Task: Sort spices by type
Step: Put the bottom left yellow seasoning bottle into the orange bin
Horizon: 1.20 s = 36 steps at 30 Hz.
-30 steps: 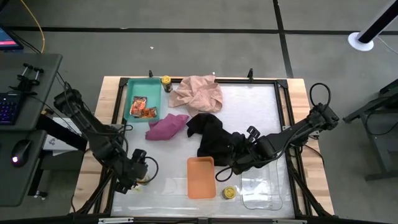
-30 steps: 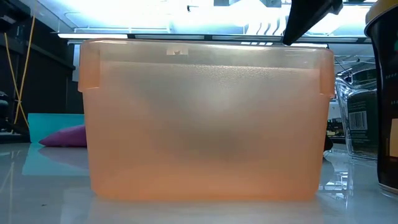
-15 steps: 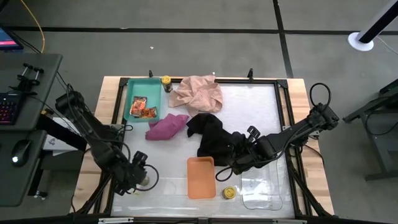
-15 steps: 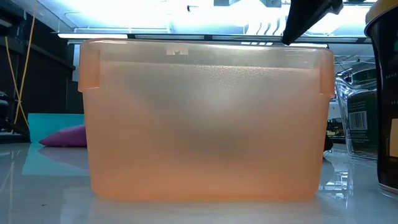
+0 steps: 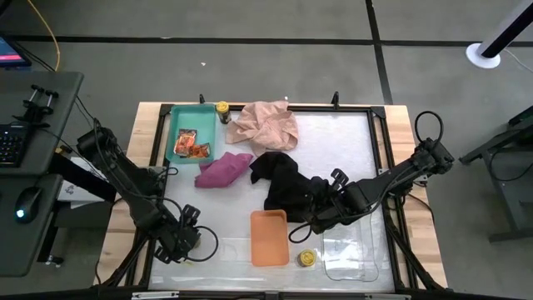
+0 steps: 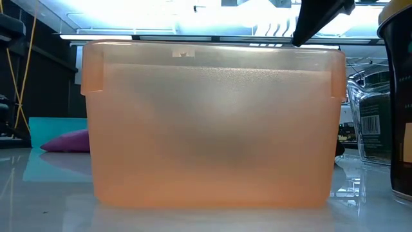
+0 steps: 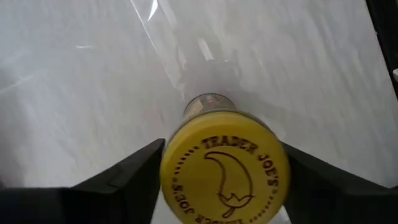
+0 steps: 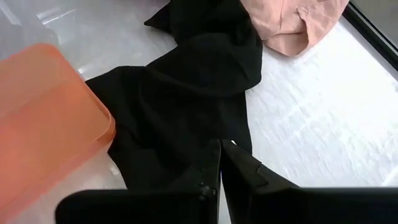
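A spice jar with a yellow lid (image 7: pixel 224 180) stands upright on the white table near its front left corner. My left gripper (image 7: pixel 224 149) (image 5: pixel 185 239) points down over it, open, one finger on each side of the lid. My right gripper (image 8: pixel 219 163) (image 5: pixel 319 218) hovers shut over the near edge of the black cloth (image 8: pixel 186 93). Another yellow-lidded jar (image 5: pixel 307 259) stands between the orange tray (image 5: pixel 269 237) and the clear tray (image 5: pixel 350 250). A third (image 5: pixel 222 108) stands at the far edge beside the teal tray (image 5: pixel 176 117), which holds orange-red packets (image 5: pixel 190 143). My left gripper comes from above with its fingers (image 7: pixel 134 171) close against two opposite sides of the yellow lid (image 7: pixel 171 171). Whether they touch it, I cannot tell. The jar stands upright on the table.
A pink cloth (image 5: pixel 265 123) lies at the far middle and a magenta cloth (image 5: pixel 223 169) next to the black one (image 5: pixel 283 179). In the low view the orange tray (image 6: pixel 212 129) fills the picture, with a dark jar (image 6: pixel 396 96) at its right.
My left gripper has sunk toward the table's near edge and down over the yellow-lidded jar, rolling a little; it now covers the jar in the high view. My right gripper has kept still.
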Each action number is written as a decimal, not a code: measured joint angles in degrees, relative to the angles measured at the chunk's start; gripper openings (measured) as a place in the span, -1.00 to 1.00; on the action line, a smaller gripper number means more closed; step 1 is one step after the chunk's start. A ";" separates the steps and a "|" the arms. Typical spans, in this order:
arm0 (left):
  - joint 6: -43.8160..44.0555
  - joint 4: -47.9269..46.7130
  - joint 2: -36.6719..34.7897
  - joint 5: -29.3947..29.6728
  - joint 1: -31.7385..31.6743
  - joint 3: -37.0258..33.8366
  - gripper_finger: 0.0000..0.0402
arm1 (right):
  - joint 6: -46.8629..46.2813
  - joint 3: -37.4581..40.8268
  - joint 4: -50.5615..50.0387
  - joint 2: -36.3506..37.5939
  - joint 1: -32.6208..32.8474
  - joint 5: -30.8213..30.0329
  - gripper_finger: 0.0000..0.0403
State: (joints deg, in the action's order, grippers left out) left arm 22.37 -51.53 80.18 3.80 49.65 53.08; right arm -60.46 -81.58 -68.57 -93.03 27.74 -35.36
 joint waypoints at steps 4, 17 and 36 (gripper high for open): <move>-0.19 0.26 -0.58 1.22 -0.02 0.00 -0.06 | 1.43 -1.14 -1.28 -0.02 0.48 1.12 -0.96; -24.57 2.86 -3.73 8.82 -20.52 14.85 -0.06 | -5.59 -6.75 -11.98 2.40 4.46 0.73 -0.96; -23.50 1.04 29.56 -3.85 -30.67 42.22 -0.06 | -12.69 -6.62 -18.86 2.40 2.99 -0.14 -0.96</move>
State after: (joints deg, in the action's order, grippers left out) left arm -1.12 -50.50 109.74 -0.05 18.97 95.29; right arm -73.15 -88.20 -87.43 -90.63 30.73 -35.50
